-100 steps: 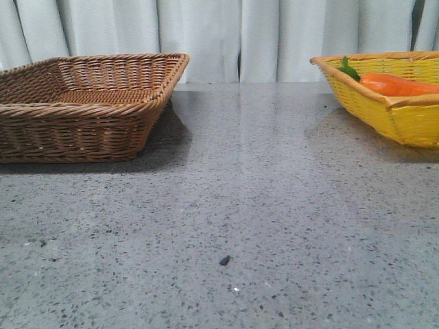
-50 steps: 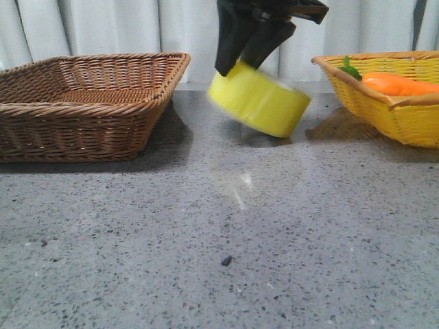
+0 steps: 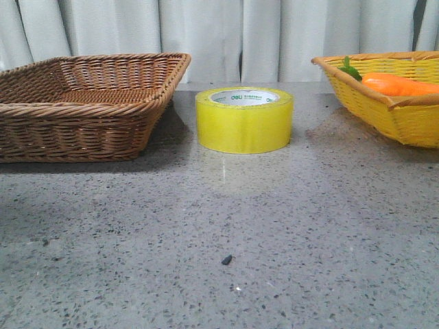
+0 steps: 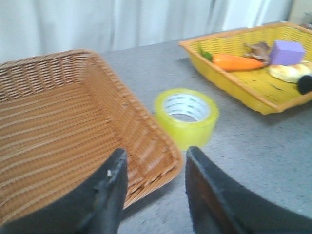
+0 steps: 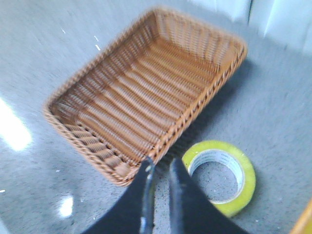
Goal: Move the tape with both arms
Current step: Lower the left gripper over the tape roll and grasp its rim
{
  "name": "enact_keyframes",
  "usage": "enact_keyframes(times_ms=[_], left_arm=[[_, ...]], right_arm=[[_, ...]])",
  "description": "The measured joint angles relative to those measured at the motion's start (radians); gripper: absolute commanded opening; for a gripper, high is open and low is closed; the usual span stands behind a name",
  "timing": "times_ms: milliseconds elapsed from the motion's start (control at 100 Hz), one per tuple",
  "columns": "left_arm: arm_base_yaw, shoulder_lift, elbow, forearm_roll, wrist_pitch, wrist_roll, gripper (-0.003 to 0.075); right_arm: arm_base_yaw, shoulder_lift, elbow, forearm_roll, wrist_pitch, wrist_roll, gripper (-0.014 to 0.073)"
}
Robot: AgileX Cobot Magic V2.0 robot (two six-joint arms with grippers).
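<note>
The tape (image 3: 244, 120), a wide yellow roll with a white "deli" core, lies flat on the grey table between the two baskets. It also shows in the left wrist view (image 4: 186, 117) and the right wrist view (image 5: 222, 176). My left gripper (image 4: 153, 163) is open and empty, above the near corner of the brown basket, with the tape a short way beyond it. My right gripper (image 5: 162, 166) is high above the table beside the tape. Its jaws stand a narrow gap apart and hold nothing. Neither gripper shows in the front view.
An empty brown wicker basket (image 3: 89, 103) stands left of the tape. A yellow basket (image 3: 394, 113) on the right holds an orange carrot (image 3: 398, 84), a purple block (image 4: 286, 51) and other items. A small dark speck (image 3: 225, 260) lies on the table.
Earlier a gripper held the tape tilted above the table. Now the tape lies flat on the table and that gripper has left the front view.
</note>
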Motion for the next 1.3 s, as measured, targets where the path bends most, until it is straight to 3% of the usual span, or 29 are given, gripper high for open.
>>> enact_keyframes(times_ms=[230,400,470,590,660,820,1110,1300], left_arm=[[-0.149,0.321,-0.231,-0.002,0.015,0.009,0.0176],[-0.191,0.579,-0.453,-0.002,0.093,0.01,0.0165],[-0.192,0.69,-0.556,-0.006,0.161,0.01,0.023],[-0.192,0.886,-0.738,-0.039,0.308,0.01,0.0464],[-0.192,0.986,-0.837,-0.062,0.381,0.01,0.0532],[-0.193,1.151,-0.98,-0.077,0.452,-0.008,0.0531],[-0.193,1.234,-1.001,0.038,0.427,-0.041,0.053],[-0.197,1.269,-1.003,0.044,0.401,-0.043,0.0445]], right_arm=[[0.0,-0.308,0.193,-0.019,0.015,-0.004,-0.0067],[0.0,-0.484,0.354,-0.028,-0.024,-0.008,-0.0067],[0.0,-0.539,0.39,-0.03,-0.033,-0.008,-0.0067],[0.0,-0.588,0.408,-0.034,-0.035,-0.008,-0.0067],[0.0,-0.601,0.41,-0.036,-0.038,-0.008,-0.0067],[0.0,-0.61,0.412,-0.038,-0.039,-0.004,-0.0067],[0.0,-0.61,0.412,-0.044,-0.024,-0.003,-0.0067],[0.0,-0.61,0.412,-0.044,-0.024,-0.001,-0.0067]])
